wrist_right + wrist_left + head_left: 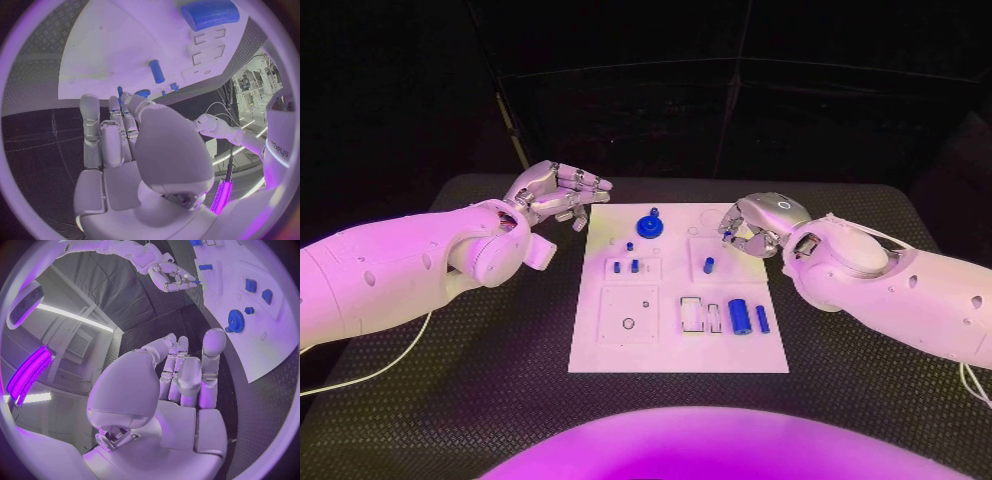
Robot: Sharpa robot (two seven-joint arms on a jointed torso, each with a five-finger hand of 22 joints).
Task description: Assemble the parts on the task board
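Observation:
The white task board [678, 345] lies in the middle of the table. A blue gear [649, 225] on a post stands at its far end; the left wrist view shows this gear [235, 320] too. Small blue pegs [626, 264] stand left of centre and a single peg [708, 265] to their right. A thick blue cylinder [738, 314] and a thin blue pin [763, 319] lie at the near right. My right hand [750, 228] hovers over the board's far right corner, pinching a small blue part [197, 282] at its fingertips. My left hand [561, 194] hangs off the board's far left corner, holding nothing.
A white frame [691, 313] and a grey piece [714, 318] lie beside the cylinder. A square plate with a hole [629, 316] occupies the near left of the board. Black table [473, 400] surrounds the board on all sides.

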